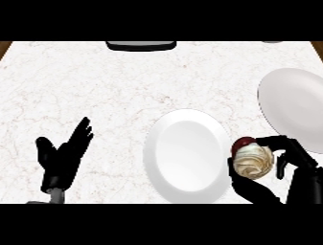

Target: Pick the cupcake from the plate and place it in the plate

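Note:
A cupcake point(252, 160) with cream swirl frosting and a red cherry on top sits in my right hand point(294, 167), whose fingers and thumb curl round it. It hangs just right of a white plate point(185, 155) at the centre front and below a second white plate point(302, 110) at the right. Both plates show bare white surfaces. My left hand point(63, 155) rests open at the lower left, fingers up, away from both plates.
A dark object point(141, 45) lies at the counter's far edge, centre. Wooden floor shows past the counter's left and right far corners. White marble counter spreads between my left hand and the central plate.

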Controlling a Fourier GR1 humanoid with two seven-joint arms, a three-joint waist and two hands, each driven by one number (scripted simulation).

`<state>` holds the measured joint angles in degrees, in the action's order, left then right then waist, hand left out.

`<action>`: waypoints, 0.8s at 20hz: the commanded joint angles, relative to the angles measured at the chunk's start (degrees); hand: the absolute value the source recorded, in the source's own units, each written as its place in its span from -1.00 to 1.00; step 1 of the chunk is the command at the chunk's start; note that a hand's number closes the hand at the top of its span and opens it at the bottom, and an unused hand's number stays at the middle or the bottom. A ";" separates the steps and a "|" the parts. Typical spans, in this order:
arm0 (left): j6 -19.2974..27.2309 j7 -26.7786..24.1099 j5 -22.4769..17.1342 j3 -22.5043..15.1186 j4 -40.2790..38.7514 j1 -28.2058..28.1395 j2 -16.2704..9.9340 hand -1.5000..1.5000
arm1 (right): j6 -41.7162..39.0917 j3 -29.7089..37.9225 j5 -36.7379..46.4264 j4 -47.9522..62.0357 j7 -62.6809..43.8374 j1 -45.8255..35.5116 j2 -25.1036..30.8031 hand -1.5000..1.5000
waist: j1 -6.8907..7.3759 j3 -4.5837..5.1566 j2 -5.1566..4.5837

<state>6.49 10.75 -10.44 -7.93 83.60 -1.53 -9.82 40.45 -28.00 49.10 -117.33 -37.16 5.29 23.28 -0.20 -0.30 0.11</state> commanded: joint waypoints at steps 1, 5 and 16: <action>-0.90 -0.07 -0.18 1.51 -4.08 3.25 0.03 0.00 | 6.36 8.55 -12.18 5.02 8.25 -0.07 3.99 1.00 | 0.01 0.21 -0.28; -0.64 -0.93 0.63 -0.59 -1.88 -1.22 1.41 0.00 | 7.61 16.21 -22.28 15.40 17.45 -3.45 7.58 1.00 | 0.54 0.16 -0.28; -3.86 0.09 -0.71 1.70 -3.43 1.26 -0.63 0.00 | 1.96 31.77 -42.05 52.19 47.61 -22.25 5.88 1.00 | 1.94 0.11 -0.69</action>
<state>5.16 11.31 -9.83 -7.65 82.76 0.11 -9.07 44.39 -0.28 11.82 -77.66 0.64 -10.11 30.74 1.06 -0.35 -0.20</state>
